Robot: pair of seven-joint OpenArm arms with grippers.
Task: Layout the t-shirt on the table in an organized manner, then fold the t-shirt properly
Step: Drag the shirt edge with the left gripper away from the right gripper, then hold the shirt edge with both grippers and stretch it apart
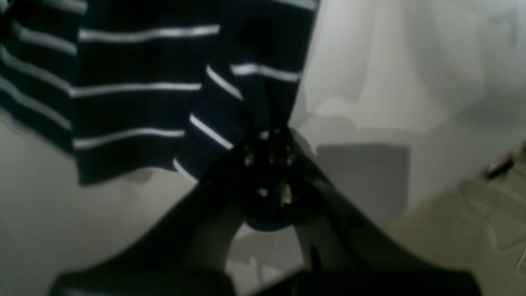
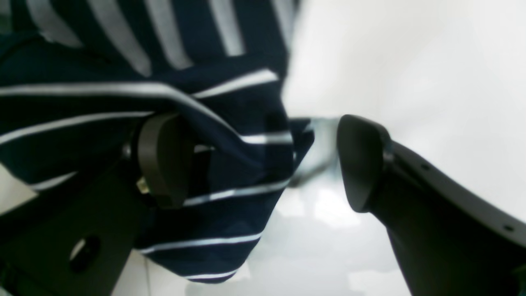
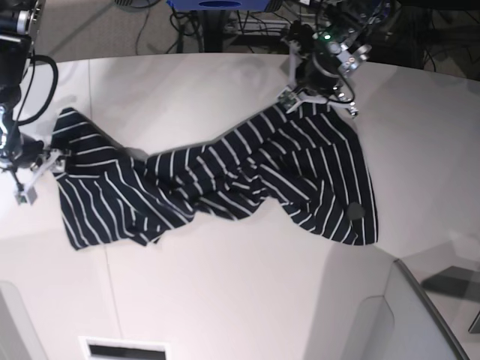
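Observation:
The t-shirt [image 3: 225, 180], dark navy with thin white stripes, lies twisted and stretched across the table [image 3: 247, 300] from left to right. My left gripper [image 3: 315, 101] is at the shirt's far right corner. In the left wrist view this gripper [image 1: 269, 139] is shut on a bunched edge of the t-shirt [image 1: 135, 61], with the table [image 1: 390, 82] behind it. My right gripper [image 3: 34, 169] is at the shirt's left end. Up close, this right gripper [image 2: 263, 164] stands open, and a fold of the t-shirt [image 2: 82, 98] hangs between its fingers [image 2: 164, 164].
A small dark grey rounded piece [image 3: 354, 212] rests on the shirt near its right hem. Cables and a blue object [image 3: 217, 6] lie beyond the table's far edge. A grey panel [image 3: 427, 315] stands at the lower right, and a white slot [image 3: 124, 349] at the front edge.

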